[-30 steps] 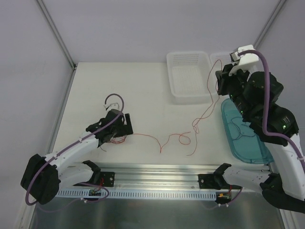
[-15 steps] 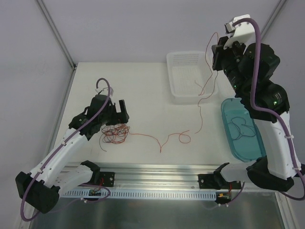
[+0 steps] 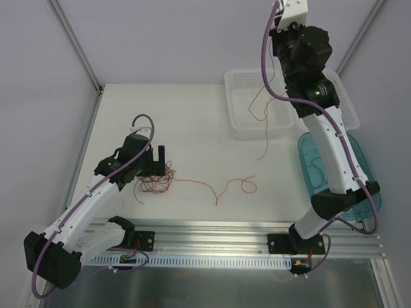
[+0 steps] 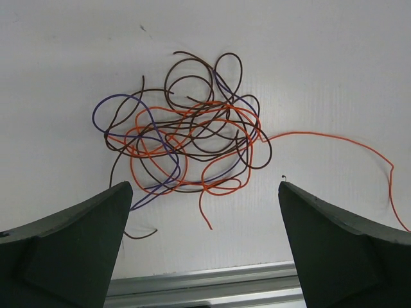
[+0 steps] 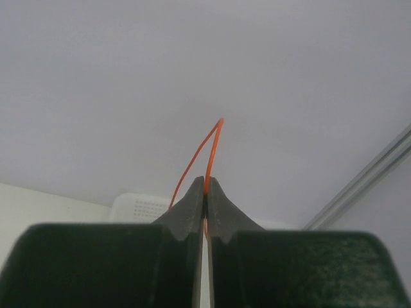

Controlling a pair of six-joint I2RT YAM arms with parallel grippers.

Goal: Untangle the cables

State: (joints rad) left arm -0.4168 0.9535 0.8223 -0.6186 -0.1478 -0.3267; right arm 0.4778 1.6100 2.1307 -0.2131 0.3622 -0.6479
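Note:
A tangle of thin cables (image 3: 154, 180), orange, dark brown and one purple, lies on the white table; the left wrist view shows it (image 4: 186, 138) just ahead of the fingers. My left gripper (image 3: 151, 167) (image 4: 204, 192) hovers over the tangle, open and empty. One orange strand (image 3: 215, 189) trails right from the tangle along the table. My right gripper (image 3: 279, 22) (image 5: 206, 187) is raised high at the back, shut on a red-orange wire (image 5: 214, 138). That wire (image 3: 264, 109) hangs down past the white basket, its lower end near the table.
A white basket (image 3: 239, 125) stands at the back right, and another (image 3: 352, 112) lies partly hidden behind the right arm. A teal tray (image 3: 307, 151) at the right holds a dark cable (image 3: 324, 173). An aluminium rail (image 3: 212, 231) runs along the near edge.
My right arm has moved toward the back and slightly up with the red-orange wire, lifting it off the table and away from the strand left lying there. My left gripper has lifted off the tangle.

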